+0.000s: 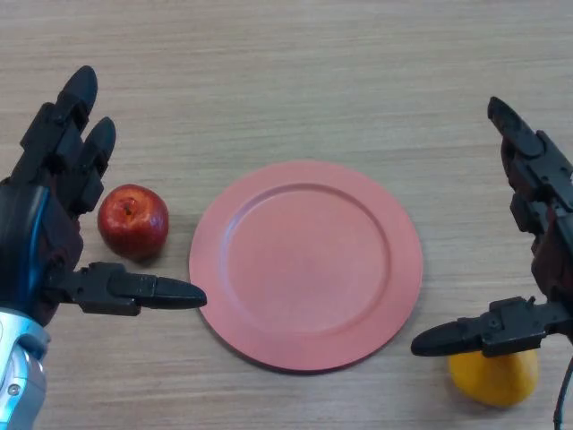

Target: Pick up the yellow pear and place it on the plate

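Nearest you, at about four o'clock from the plate (305, 265), sits the yellow pear (495, 376), low on the tabletop (295, 81) and well apart from the plate's rim. Your right hand (537, 269) hangs over it, spread wide: the thumb (466, 333) reaches out toward nine o'clock just above the fruit's top, while the fingers (528, 143) stand straight at roughly twelve o'clock from the pear. You can't quite tell from this angle whether the thumb touches the pear or only crosses in front of it; nothing is curled round the fruit.

Your plate is a flat, salmon-red round one lying in the middle of the tabletop, with nothing on it.

At nine o'clock from the plate, just beside its rim but not touching, you have a red apple (132, 220) standing upright with its stem dimple showing. Your left hand (45, 215) brackets that apple, also wide open: its fingers (76, 134) rise straight at about eleven o'clock from the apple, and its thumb (143, 290) stretches out at six o'clock beneath it, tip pointing toward the plate. That hand holds nothing.
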